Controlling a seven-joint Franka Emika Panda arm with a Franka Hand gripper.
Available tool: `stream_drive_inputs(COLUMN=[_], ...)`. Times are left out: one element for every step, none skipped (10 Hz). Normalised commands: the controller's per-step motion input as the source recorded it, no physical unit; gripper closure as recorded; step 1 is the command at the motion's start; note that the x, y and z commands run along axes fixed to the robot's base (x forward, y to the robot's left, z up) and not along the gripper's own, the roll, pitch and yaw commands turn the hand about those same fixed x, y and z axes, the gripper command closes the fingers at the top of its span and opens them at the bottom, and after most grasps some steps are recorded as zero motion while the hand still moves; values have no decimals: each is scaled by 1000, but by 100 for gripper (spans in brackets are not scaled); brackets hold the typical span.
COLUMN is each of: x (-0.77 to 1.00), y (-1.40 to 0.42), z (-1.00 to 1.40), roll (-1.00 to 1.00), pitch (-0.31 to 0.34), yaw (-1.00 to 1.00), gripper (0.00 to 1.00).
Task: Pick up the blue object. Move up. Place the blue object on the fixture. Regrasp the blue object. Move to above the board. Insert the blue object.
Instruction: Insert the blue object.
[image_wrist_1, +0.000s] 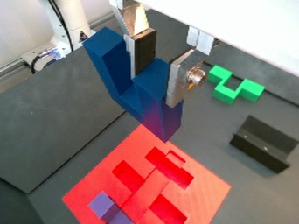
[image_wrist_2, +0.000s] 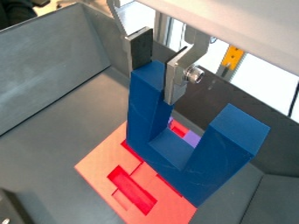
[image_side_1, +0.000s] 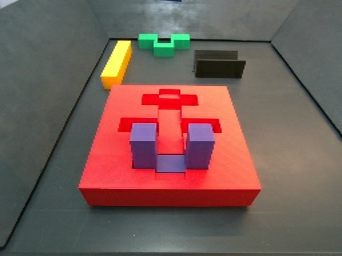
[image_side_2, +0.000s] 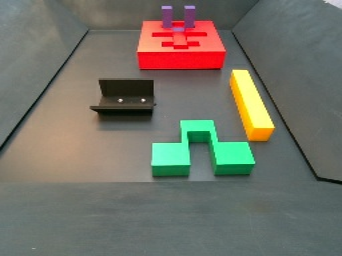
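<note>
Pincer (image_wrist_2: 158, 68) closed on one prong of blue object (image_wrist_2: 187, 140), high over board (image_wrist_1: 146, 188); absent from both side views

You're in move-above-board step: block hangs clear, not touching slab

Purple block (image_side_1: 164, 146) fills one recess; aim for free cut-out (image_side_1: 168, 100)

Square block to recess before descending; keep grip firm

Fixture (image_side_2: 123, 97) empty, well apart

Blue object (image_wrist_1: 138, 87) gripper-held (image_wrist_1: 156, 68) above board (image_wrist_1: 146, 184)
</note>
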Motion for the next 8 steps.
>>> stream_drive_inputs(x=[0,229,294,309,360,306,-46,-69], y=[-54,526,574,591,577,280,-380,-529], z=[-11,-9,0,0,0,-417,-517,-434], roll=[0,-500,-500,-500,-500,-344,91,180], pitch=[0,-177,-137,-146,-176,-186,-333,-341], yaw=[0,-31,0,0,0,0,243,151], gripper=[100,100,100,100,100,100,100,100])
